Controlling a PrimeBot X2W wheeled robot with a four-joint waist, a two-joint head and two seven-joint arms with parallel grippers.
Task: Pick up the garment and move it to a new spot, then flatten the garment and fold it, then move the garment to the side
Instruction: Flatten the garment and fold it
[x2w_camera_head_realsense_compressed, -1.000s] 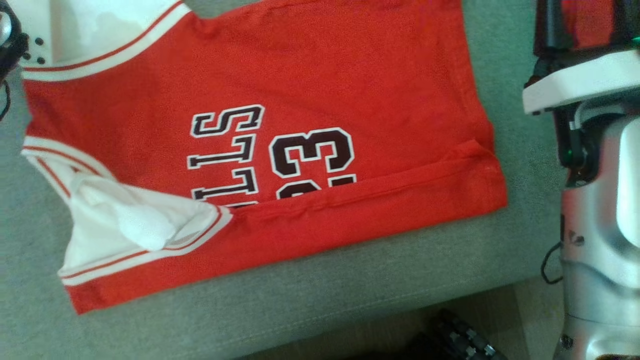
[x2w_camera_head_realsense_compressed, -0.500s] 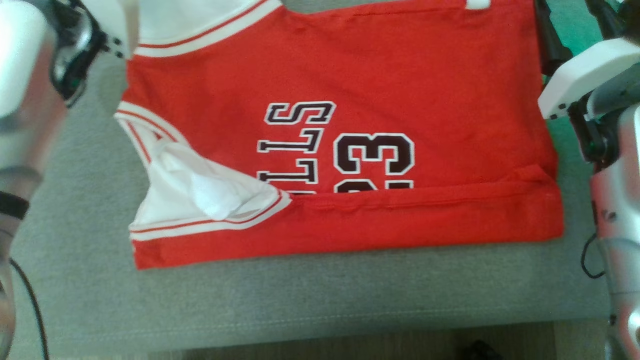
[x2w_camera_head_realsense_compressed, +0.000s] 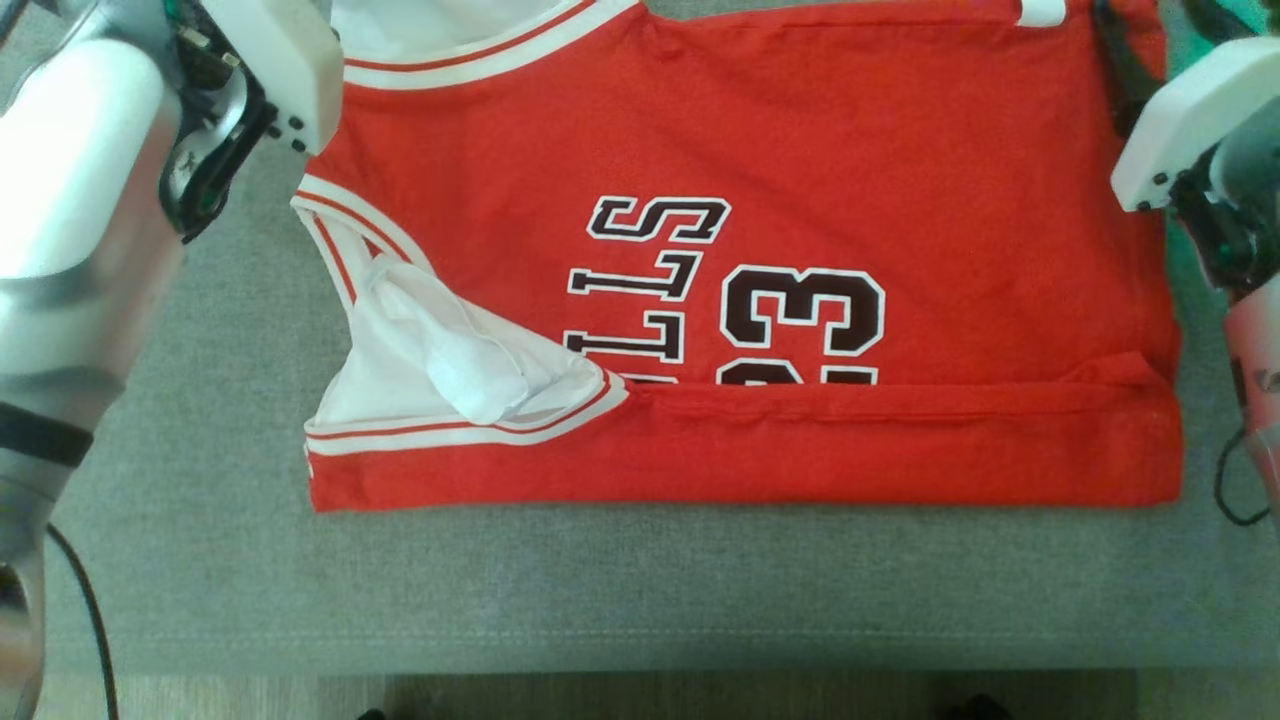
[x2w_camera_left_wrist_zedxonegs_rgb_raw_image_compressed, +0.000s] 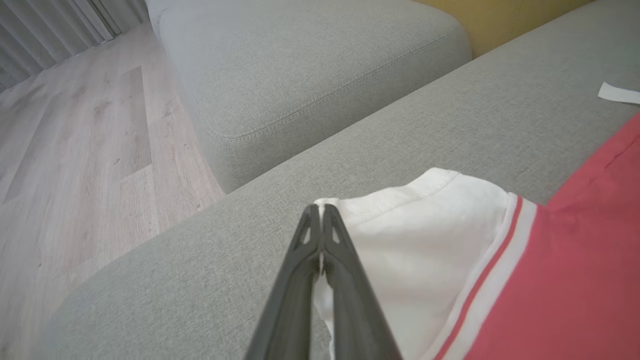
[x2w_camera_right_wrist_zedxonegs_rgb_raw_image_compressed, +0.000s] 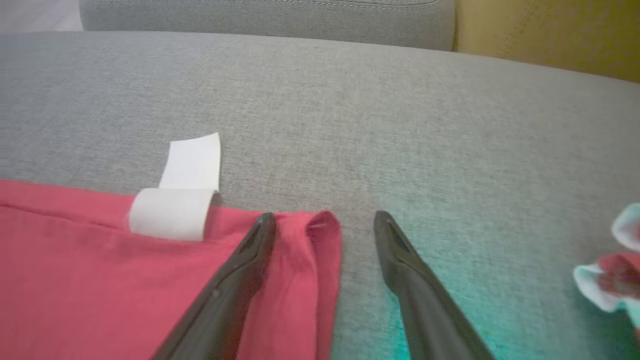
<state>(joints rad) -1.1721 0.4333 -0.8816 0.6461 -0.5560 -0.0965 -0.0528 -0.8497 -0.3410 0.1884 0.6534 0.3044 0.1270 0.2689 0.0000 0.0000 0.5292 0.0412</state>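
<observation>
One jersey (x2w_camera_head_realsense_compressed: 900, 200), red w/ white trim, lies spread on the grey sofa seat (x2w_camera_head_realsense_compressed: 640, 600). Its near long edge is folded up over the lower part of the "23" print, and a white sleeve (x2w_camera_head_realsense_compressed: 450, 365) is bunched at the near-left corner.

I see the left gripper (x2w_camera_left_wrist_zedxonegs_rgb_raw_image_compressed: 320, 207) pressed together, clamped on the hem of the other white sleeve, a sliver of white cloth showing btwn the fingers. I have the right gripper (x2w_camera_right_wrist_zedxonegs_rgb_raw_image_compressed: 324, 216) wide apart at the far-right corner: left finger over red cloth, right finger over bare seat, the rolled red edge btwn them. Can't tell if either finger touches.

Count: 1 jersey, 2 grippers, 1 white tag (x2w_camera_right_wrist_zedxonegs_rgb_raw_image_compressed: 180, 200) at the far hem, 2 grey cushions in the left wrist view.
</observation>
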